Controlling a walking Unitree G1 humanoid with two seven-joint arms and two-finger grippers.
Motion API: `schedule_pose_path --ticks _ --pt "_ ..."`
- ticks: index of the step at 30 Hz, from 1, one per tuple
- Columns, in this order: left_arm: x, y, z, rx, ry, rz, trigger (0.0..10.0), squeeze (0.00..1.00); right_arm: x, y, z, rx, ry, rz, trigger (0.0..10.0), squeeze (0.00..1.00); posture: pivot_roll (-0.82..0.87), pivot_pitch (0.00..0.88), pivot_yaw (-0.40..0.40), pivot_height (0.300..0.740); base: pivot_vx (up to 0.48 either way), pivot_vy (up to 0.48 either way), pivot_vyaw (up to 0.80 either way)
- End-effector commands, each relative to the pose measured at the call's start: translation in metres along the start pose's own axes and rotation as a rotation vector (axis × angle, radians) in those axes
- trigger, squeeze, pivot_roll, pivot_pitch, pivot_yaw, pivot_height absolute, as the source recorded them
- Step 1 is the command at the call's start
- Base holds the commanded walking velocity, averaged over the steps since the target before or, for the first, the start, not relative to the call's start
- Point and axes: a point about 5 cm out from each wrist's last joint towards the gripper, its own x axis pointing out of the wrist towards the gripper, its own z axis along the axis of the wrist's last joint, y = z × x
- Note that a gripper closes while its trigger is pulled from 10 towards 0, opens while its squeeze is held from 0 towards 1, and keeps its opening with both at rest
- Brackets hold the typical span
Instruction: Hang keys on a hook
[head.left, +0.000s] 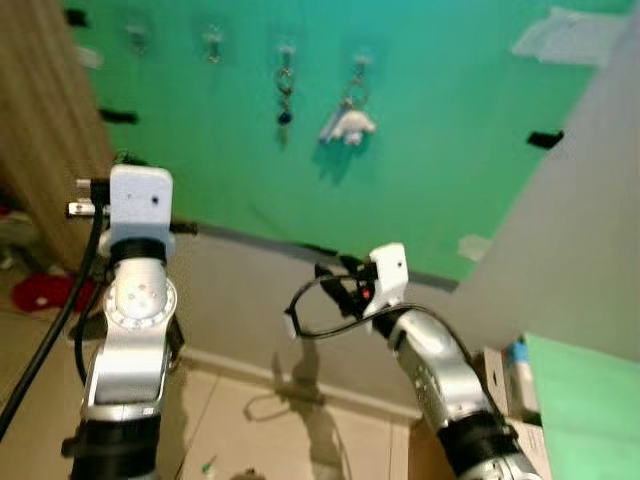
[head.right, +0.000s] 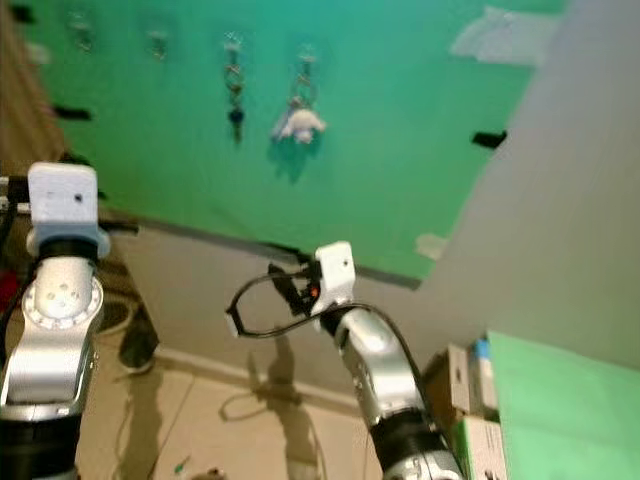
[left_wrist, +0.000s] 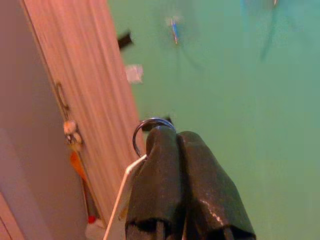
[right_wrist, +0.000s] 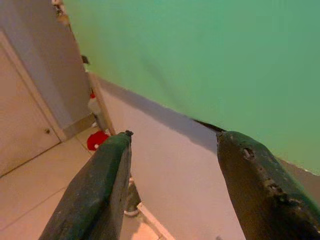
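Between left claw tips, key ring sticks fwd.

Four hooks are showing in a row on the green wall, and two of them are carrying something: one key bunch and one key ring with a white plush charm. Two silver arms are reaching up in front, each ending in two black fingers, and one metal ring is sticking out past the left pair. Several black tape strips are holding the green sheet's edges.
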Motion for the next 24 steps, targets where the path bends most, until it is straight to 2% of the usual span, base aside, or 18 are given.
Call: schedule_pose_path --ticks 1,9,11,14,16,19,22,24 --pt "0.005 -0.010 0.014 0.001 -0.046 -0.048 10.0 0.00 -0.006 -0.010 0.001 -0.001 -0.003 -0.036 10.0 0.00 0.10 0.000 -0.066 0.740 0.000 0.000 0.00" --pt "0.026 -0.009 0.015 0.073 -0.079 -0.084 10.0 0.00 -0.005 -0.010 0.002 0.004 -0.006 -0.044 10.0 0.00 0.10 0.000 -0.066 0.740 0.000 0.000 0.00" --pt "0.039 -0.011 0.017 0.120 -0.124 -0.144 10.0 0.00 -0.006 -0.010 0.002 0.003 -0.002 -0.044 10.0 0.00 0.09 0.000 -0.064 0.740 0.000 0.000 0.00" --pt "0.049 -0.014 0.020 0.146 -0.159 -0.198 10.0 0.00 -0.008 -0.011 0.001 0.001 0.002 -0.048 10.0 0.00 0.09 0.000 -0.064 0.740 0.000 0.000 0.00" --pt "0.049 -0.014 0.020 0.146 -0.159 -0.198 10.0 0.00 -0.008 -0.011 0.001 0.001 0.002 -0.048 10.0 0.00 0.09 0.000 -0.064 0.740 0.000 0.000 0.00" --pt "0.060 -0.018 0.029 0.127 -0.203 -0.263 10.0 0.00 -0.010 -0.012 0.001 0.000 -0.001 -0.060 10.0 0.00 0.06 0.000 -0.048 0.740 0.000 0.000 0.00" --pt "0.064 -0.019 0.032 0.121 -0.218 -0.278 10.0 0.00 -0.010 -0.012 0.001 0.001 -0.002 -0.064 10.0 0.00 0.06 0.000 -0.048 0.740 0.000 0.000 0.00" --pt "0.072 -0.016 0.038 0.143 -0.246 -0.285 10.0 0.00 -0.012 -0.013 0.000 0.001 -0.003 -0.070 10.0 0.00 0.04 0.000 -0.040 0.740 0.000 0.000 0.00"
